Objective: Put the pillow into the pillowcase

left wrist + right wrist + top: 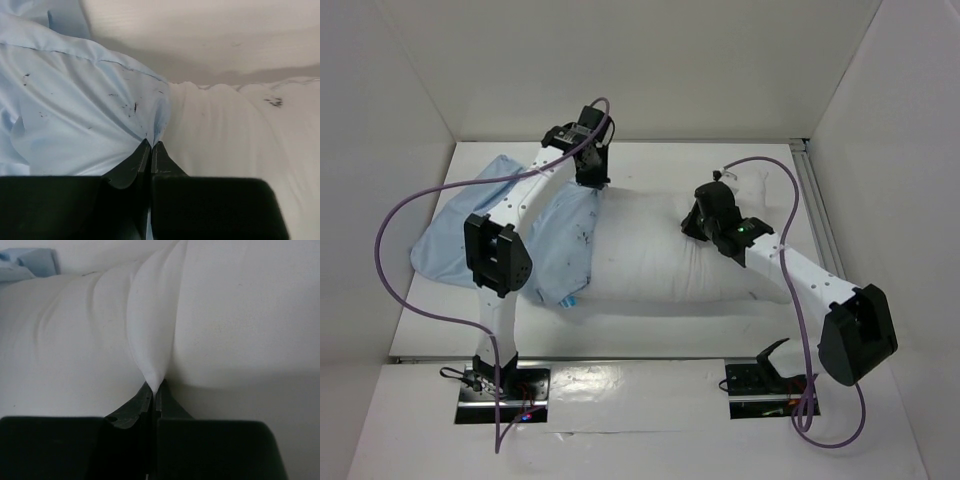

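back wall (650, 70): plain white, beyond the left claw (592, 180)
left wall (370, 150): white, well to the left of the left claw
right wall (890, 120): white, well to the right of the right claw (692, 225)
rail (817, 205): pale metal – right of the right claw, along the tabletop's edge
tabletop (650, 335): white, its bare strip nearer than both claws
front ledge (640, 400): glossy white – nearer still

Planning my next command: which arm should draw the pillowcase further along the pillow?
Left, probably. The left gripper is shut on the pillowcase edge where it meets the pillow. The right gripper pinches a fold of pillow fabric, better suited to holding it steady.
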You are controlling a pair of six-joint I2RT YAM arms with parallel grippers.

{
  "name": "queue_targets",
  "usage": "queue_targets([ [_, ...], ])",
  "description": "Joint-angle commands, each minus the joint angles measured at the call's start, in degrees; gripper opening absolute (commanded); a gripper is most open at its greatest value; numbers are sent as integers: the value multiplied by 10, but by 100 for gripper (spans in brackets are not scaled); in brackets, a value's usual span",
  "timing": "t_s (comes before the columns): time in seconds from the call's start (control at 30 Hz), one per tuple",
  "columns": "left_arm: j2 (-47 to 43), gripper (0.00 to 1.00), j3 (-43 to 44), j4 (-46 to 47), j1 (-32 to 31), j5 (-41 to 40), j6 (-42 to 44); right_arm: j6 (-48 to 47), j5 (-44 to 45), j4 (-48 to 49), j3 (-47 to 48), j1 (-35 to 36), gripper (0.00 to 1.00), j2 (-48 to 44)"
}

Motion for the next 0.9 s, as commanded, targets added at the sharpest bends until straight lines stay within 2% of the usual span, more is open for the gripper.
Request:
queue_targets([
  [0.0, -2, 15, 60, 29, -30, 89, 11, 11, -37, -42, 12, 38, 0, 24],
  [0.03, -2, 18, 73, 29, -30, 97, 17, 11, -37, -42, 12, 45, 0, 24],
  [0.27, 18, 17, 84, 29, -30, 103, 22, 22, -32, -42, 17, 62, 0, 30],
  [0.3, 25, 15, 84, 29, -30, 103, 22, 22, -32, -42, 17, 68, 0, 30],
  [0.33, 25, 5, 84, 29, -30, 103, 22, 22, -26, -42, 17, 68, 0, 30],
  [0.37, 30, 0, 78, 29, -30, 103, 22, 22, -26, -42, 17, 68, 0, 30],
  [0.5, 30, 0, 91, 41, -43, 143, 22, 27, -26, -42, 23, 73, 0, 24],
  [0.63, 46, 0, 176, 41, -74, 255, 22, 40, -32, -13, 63, 73, 0, 24],
  [0.67, 52, 0, 193, 41, -81, 327, 8, 40, -32, -2, 74, 73, 0, 24],
  [0.7, 46, 0, 212, 50, -86, 361, 0, 40, -32, 3, 86, 73, 0, 19],
  [0.77, 24, 0, 200, 84, -95, 427, -27, 40, -20, 8, 112, 73, 0, 2],
  [0.87, -30, 0, 120, 131, -100, 456, -52, 40, 4, 1, 124, 79, 0, -26],
])
